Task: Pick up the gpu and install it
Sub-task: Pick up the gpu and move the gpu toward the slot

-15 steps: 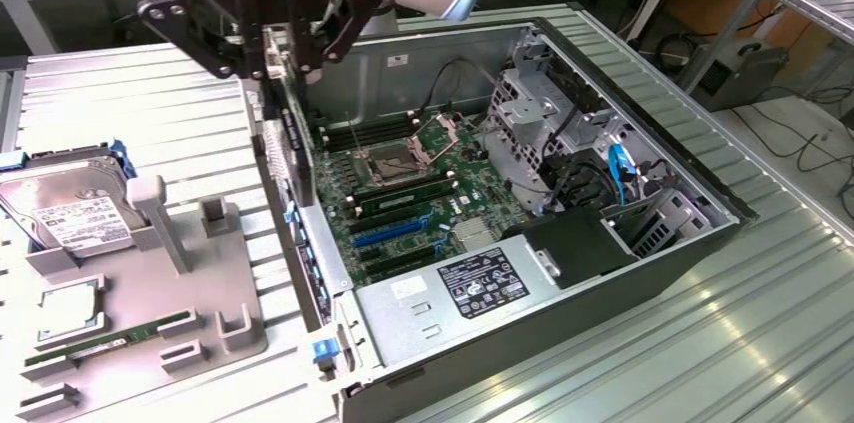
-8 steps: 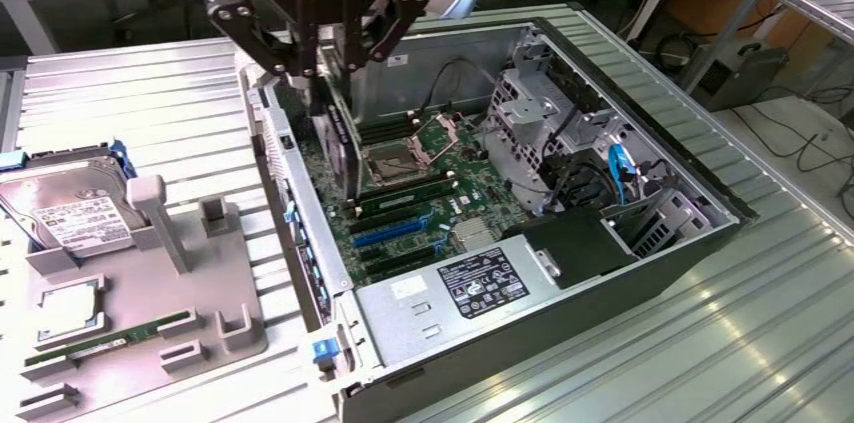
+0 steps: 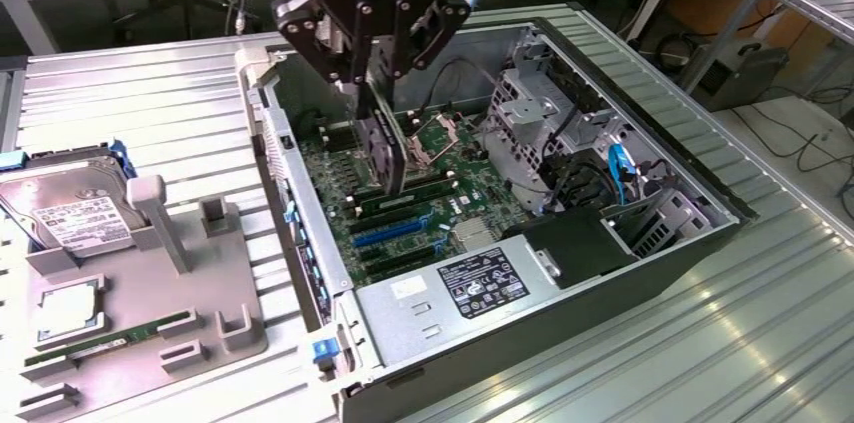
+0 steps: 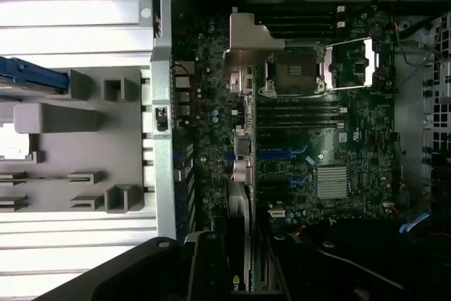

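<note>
In the exterior view my gripper (image 3: pixel 378 78) is shut on the top edge of the gpu (image 3: pixel 387 148), a thin dark card hanging upright and edge-on. It hovers inside the open computer case (image 3: pixel 694 243), over the green motherboard (image 3: pixel 447 188) and just short of the blue slots (image 3: pixel 394 233). In the wrist view the gpu (image 4: pixel 239 223) runs away from the gripper (image 4: pixel 232 276) as a narrow strip. The blue slots (image 4: pixel 282 153) lie beside the card's line on the motherboard (image 4: pixel 317 125).
A grey parts tray (image 3: pixel 187 273) sits at the exterior view's left with a silver hard drive (image 3: pixel 67 208) and a green RAM stick (image 3: pixel 114 338). Inside the case are the power supply (image 3: pixel 467 288), drive cages (image 3: pixel 534 113) and cables. The CPU socket (image 4: pixel 292 75) is open.
</note>
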`<state>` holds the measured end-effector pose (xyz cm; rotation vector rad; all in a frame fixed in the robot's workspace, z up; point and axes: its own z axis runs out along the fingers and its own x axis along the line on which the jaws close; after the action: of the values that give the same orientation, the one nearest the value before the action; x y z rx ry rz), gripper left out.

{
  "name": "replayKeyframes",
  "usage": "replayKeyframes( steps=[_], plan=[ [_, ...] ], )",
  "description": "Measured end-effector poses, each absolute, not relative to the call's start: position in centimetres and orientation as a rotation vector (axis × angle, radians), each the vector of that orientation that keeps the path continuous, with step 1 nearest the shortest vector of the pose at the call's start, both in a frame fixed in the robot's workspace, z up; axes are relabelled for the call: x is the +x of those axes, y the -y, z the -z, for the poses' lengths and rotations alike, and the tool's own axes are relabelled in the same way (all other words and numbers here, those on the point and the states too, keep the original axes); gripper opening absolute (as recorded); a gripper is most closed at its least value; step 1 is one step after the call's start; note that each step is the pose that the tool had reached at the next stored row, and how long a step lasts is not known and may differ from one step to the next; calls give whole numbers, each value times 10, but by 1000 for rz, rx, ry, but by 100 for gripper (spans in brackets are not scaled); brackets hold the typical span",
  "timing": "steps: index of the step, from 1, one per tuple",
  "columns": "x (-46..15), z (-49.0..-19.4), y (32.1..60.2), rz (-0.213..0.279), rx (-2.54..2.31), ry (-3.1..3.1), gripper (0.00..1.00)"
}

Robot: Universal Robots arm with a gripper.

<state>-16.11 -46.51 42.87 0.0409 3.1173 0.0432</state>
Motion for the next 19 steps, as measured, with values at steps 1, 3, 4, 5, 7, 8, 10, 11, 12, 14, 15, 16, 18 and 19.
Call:
replayKeyframes(
  steps=[1,3,4,5,7,8,10,11,12,14,15,16,18,19],
  plan=[
    [-157,-427,464,-43,41,-3117,26],
    [-146,-422,461,-43,41,-3118,26],
    [-139,-420,460,-43,41,-3118,26],
    [-126,-415,457,-42,41,-3119,26],
    [-117,-411,454,-42,41,-3119,26],
    [-113,-409,453,-42,41,-3119,26],
    [-102,-405,452,-42,41,-3120,26],
    [-98,-403,451,-42,41,-3120,26],
    [-93,-401,451,-42,41,-3121,26],
    [-80,-396,450,-42,41,-3123,26],
    [-74,-393,450,-42,41,-3128,26],
    [-68,-391,450,-42,39,-3139,26],
    [-63,-389,450,-42,36,-3152,26],
    [-62,-389,450,-42,36,-3157,26]
  ],
)
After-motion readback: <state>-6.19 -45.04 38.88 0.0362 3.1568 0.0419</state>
